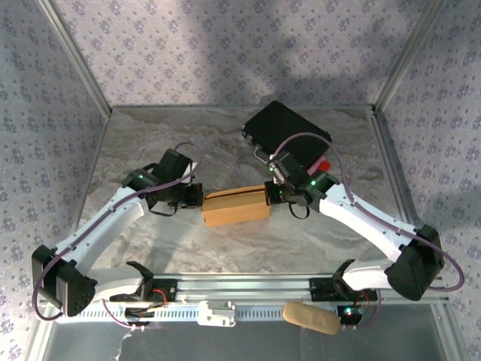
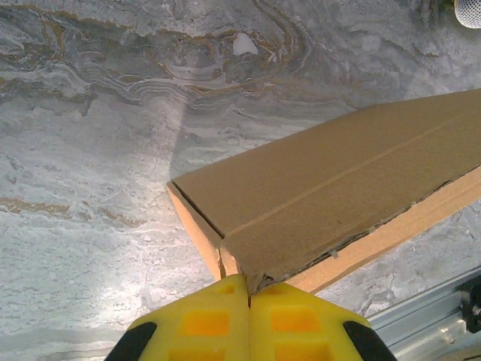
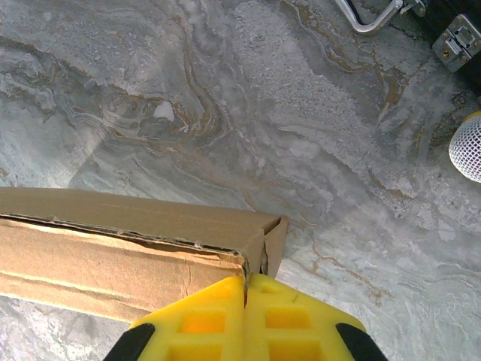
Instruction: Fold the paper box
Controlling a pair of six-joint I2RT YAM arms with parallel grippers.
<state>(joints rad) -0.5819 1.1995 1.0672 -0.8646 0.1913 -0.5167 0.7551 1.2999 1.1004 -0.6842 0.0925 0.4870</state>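
Top view: paper box was held up above the marbled bench, already a long shallow block with its long axis running left-right. Left fingers met the box's left end and right fingers met its right end, one arm per end. Black case sat behind the box toward its right end, not touching it. A tan roll lay on the rail in front of the box, well apart.

Left wrist view: left fingers were pressed together with only a thin seam between the yellow pads, pinching the box's near corner. The ragged cardboard edge ran straight into that seam. The box's top panel showed one crease along its length. A side wall was visible below a slightly lifted edge.

Right wrist view: right fingers were likewise pressed together, pinching the corner at the box's end wall. A torn flap edge ran along the box away from the seam. Beyond the box were a metal handle, a latch and a white mesh ball, all apart from it.
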